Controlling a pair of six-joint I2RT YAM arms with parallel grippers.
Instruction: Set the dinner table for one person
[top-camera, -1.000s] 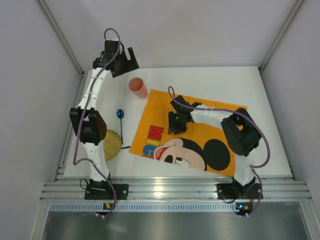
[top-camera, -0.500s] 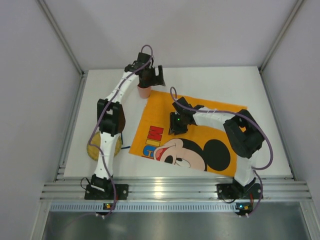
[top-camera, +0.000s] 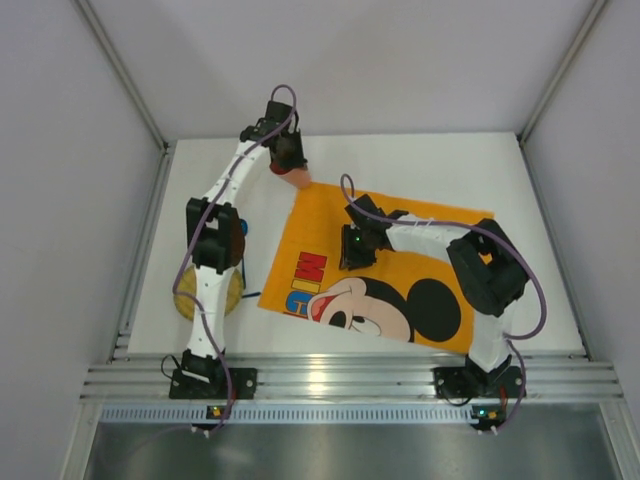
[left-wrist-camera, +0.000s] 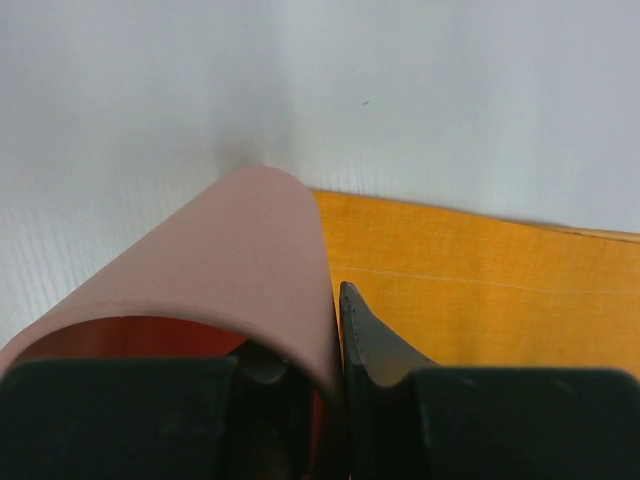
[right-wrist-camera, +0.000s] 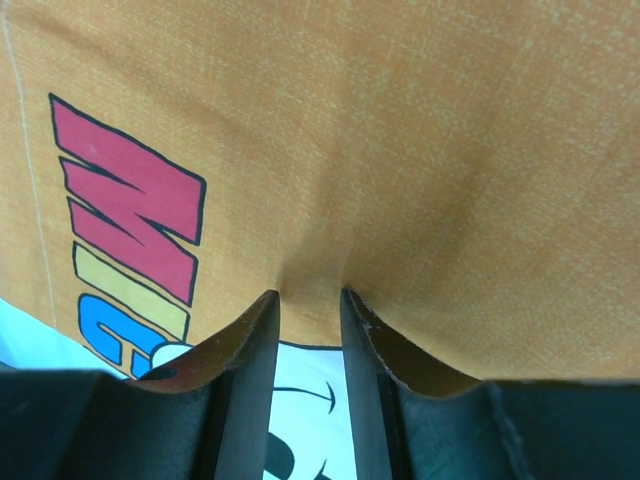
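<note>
1. Grey walls (top-camera: 400, 70) box in the white dinner table (top-camera: 450, 165); an orange mat (top-camera: 400, 270) lies skewed on it, right of middle.
2. At the mat's far left corner the left gripper (top-camera: 291, 168) pinches the wall of a pink cup (left-wrist-camera: 220, 260), with one finger (left-wrist-camera: 370, 340) outside and the other inside.
3. Further right, the right gripper (right-wrist-camera: 310, 300) is closing just over the mat beside its coloured letters.
4. Near the table's left edge a yellow plate (top-camera: 182, 302) lies partly under the left arm, and a bit of blue spoon (top-camera: 245, 231) shows by the elbow.
</note>
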